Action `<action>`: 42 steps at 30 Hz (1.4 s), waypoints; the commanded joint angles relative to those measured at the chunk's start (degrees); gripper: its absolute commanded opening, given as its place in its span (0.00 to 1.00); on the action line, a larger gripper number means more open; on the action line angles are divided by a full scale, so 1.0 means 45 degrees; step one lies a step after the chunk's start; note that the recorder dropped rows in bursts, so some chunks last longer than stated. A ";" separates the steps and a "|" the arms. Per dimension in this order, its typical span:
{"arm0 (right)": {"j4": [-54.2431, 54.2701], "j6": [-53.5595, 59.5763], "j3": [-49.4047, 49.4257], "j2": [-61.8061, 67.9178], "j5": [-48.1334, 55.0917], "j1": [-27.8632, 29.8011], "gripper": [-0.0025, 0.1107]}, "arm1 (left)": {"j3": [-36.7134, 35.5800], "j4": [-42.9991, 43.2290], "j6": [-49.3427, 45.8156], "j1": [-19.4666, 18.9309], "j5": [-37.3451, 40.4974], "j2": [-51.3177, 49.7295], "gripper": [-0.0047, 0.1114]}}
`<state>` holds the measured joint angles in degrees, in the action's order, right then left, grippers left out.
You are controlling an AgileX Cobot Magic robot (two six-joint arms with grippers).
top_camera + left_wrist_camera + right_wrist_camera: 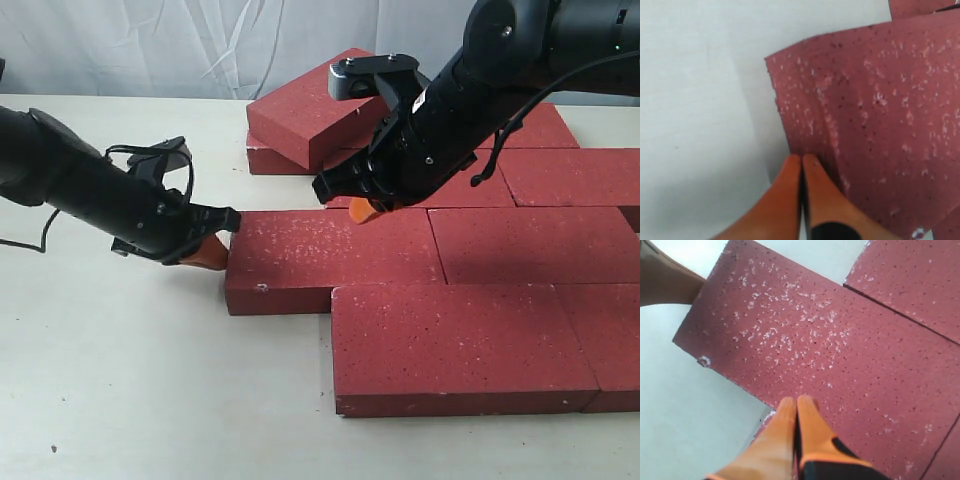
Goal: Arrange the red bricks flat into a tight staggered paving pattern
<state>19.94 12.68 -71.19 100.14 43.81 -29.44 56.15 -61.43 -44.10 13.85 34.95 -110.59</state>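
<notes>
Several dark red speckled bricks lie flat in staggered rows on the pale table (120, 380). The leftmost brick of the middle row (330, 260) juts out to the left. My left gripper (222, 245) is shut, its orange fingertips pressed against that brick's left end (805, 150). My right gripper (362, 208) is shut with nothing in it, tips in the air above the bricks. At the back, one brick (312, 110) leans tilted on another flat brick (270, 160).
A front-row brick (460, 345) lies close to the near edge, another to its right (610, 340). More bricks fill the right side (560, 175). A white curtain (150, 45) hangs behind. Bare table lies left and front.
</notes>
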 commanded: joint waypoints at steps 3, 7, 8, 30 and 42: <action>0.0062 0.0014 0.0004 -0.0107 -0.0165 0.0056 0.02 | -0.0016 0.0303 0.0466 -0.0928 0.1677 0.0144 0.04; 0.0062 0.0014 0.0004 -0.0107 -0.0165 0.0056 0.02 | -0.0016 0.0410 0.0466 -0.1561 0.2178 0.0682 0.04; 0.0062 0.0014 0.0004 -0.0107 -0.0165 0.0056 0.02 | -0.0016 0.0441 0.0466 -0.1714 0.2286 0.0854 0.04; -0.0096 -0.0370 0.0004 -0.0107 -0.0441 0.0056 0.02 | 0.0545 0.1833 0.1021 -0.2155 0.1035 0.3735 0.04; -0.0096 -0.0399 -0.0253 -0.0107 -0.1232 0.0056 0.02 | 0.0594 0.8095 0.5878 -0.1139 -0.0287 0.6418 0.04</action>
<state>19.96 10.91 -71.31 100.14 38.82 -29.44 58.57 -32.62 -23.82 6.20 34.77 -83.57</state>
